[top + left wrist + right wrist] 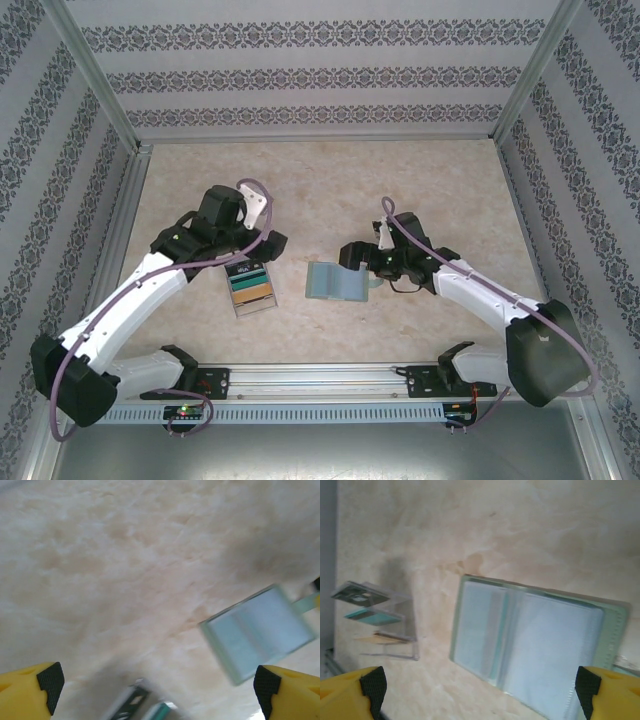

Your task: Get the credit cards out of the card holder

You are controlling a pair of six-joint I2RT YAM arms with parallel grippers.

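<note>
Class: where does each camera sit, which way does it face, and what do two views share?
Top external: above and behind the bases, looking down at the table; both arms, left gripper and right gripper show.
Left wrist: on the left arm, angled down across the table; own yellow fingers.
Right wrist: on the right arm, looking down at the open card holder; own yellow fingers.
Shared: both wrist views show the card holder.

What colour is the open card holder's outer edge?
The card holder has a sage-green edge; right wrist view shows it best.
</note>
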